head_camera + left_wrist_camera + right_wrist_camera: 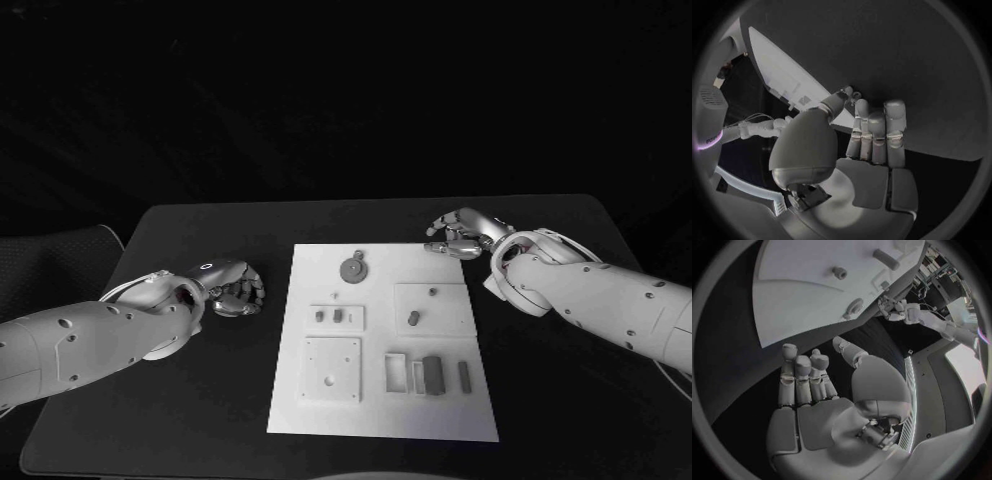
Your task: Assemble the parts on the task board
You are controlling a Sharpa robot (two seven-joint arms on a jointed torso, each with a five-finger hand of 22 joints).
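Note:
The white task board [382,415] lies in the middle of the black table. On it are grey parts: a round disc [353,268] near the far end, two small pieces [329,316] on a raised plate, two pieces [414,318] on another plate, and upright blocks [434,375] toward the near right. My left hand [231,288] hovers just left of the board with nothing in it; its fingers [873,135] stand together, thumb apart. My right hand [464,235] is at the board's far right corner, holding nothing, fingers [804,377] loosely extended.
The board [811,295] spreads beyond my right hand's fingers, with the disc [854,307] and a peg [839,273] on it. A board edge [779,70] lies past my left hand. Bare black table surrounds the board on all sides.

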